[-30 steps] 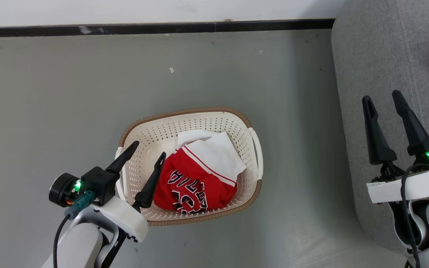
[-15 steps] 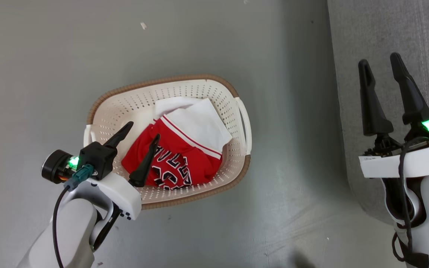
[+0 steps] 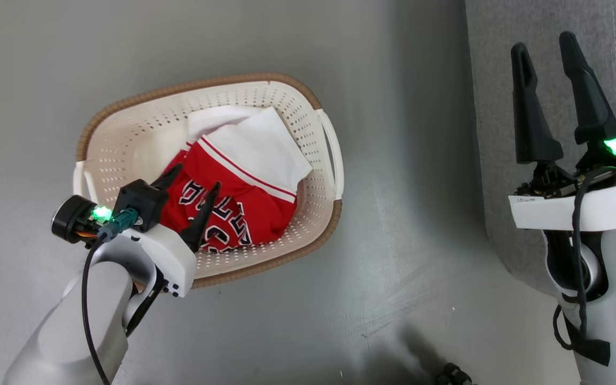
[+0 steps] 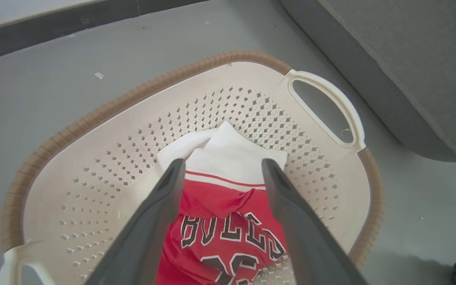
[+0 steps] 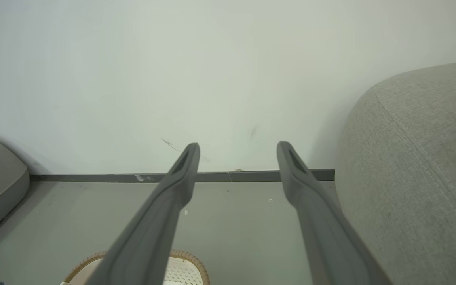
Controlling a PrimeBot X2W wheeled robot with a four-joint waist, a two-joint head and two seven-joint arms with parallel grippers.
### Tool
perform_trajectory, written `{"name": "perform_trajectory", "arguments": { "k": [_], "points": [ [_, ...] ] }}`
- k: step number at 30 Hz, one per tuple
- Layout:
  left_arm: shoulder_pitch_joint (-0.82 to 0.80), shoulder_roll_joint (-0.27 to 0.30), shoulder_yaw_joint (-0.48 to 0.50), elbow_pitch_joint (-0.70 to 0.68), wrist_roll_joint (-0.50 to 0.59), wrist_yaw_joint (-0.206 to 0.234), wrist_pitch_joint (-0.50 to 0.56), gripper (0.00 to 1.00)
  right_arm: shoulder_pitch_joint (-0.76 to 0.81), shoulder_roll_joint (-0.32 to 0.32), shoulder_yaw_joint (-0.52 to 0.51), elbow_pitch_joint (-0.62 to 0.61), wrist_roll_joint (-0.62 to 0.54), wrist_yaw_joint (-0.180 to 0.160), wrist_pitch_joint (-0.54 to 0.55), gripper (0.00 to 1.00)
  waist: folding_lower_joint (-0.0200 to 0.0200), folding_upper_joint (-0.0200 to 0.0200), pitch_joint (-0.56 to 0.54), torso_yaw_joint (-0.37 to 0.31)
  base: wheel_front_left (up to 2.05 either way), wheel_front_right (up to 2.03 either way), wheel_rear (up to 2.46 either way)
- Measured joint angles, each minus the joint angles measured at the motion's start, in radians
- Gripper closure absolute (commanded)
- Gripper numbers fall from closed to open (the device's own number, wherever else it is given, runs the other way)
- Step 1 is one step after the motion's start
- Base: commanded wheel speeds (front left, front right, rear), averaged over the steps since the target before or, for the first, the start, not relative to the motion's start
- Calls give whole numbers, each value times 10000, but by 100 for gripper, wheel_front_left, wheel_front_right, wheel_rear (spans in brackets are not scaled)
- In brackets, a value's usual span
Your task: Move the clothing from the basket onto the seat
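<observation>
**Friend:** What is your pincer doing?

**Me:** My left pincer (image 3: 198,176) is open as wide as it goes. It holds nothing. Its two fingers point down into the basket (image 3: 206,82), one on each side of part of the red jersey (image 3: 254,203). I cannot tell if the tips touch the cloth.

**Friend:** Where is the jersey?

**Me:** It lies bunched up in the bottom of the basket, near the side closest to me. Its white band (image 3: 254,144) is folded over toward the middle of the basket.

**Friend:** And your other pincer?

**Me:** My right pincer (image 3: 543,43) is wide open too, with nothing in it. It is well away from the basket, up over the grey sofa (image 3: 492,160). The sofa stands beside the basket, past its handle (image 3: 338,160), with a strip of floor (image 3: 404,160) between them.

**Friend:** What could go wrong?

**Me:** I think I am about to pinch the jersey. If I grab only a thin fold, the soft cloth could slip out. It might fall back into the basket or down on the floor beside it. If I reach too deep, a finger could poke into one of the basket's little holes and get stuck. Then the light basket might come up with me. The loose white end could also catch on the basket's rim when I lift.
</observation>
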Motion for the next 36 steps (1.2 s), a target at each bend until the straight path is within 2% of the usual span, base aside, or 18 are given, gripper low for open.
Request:
{"name": "perform_trajectory", "arguments": {
  "k": [9,36],
  "points": [
    [-647,35,-69,855,178,-13,320,0,-566,182,213,-128,36,0,0,0,0,0,739,-496,0,0,0],
    [-2312,610,42,3137,418,-96,1055,0,-1805,384,872,-167,291,0,0,0,0,0,2255,-1835,0,0,0]
  ]
}}
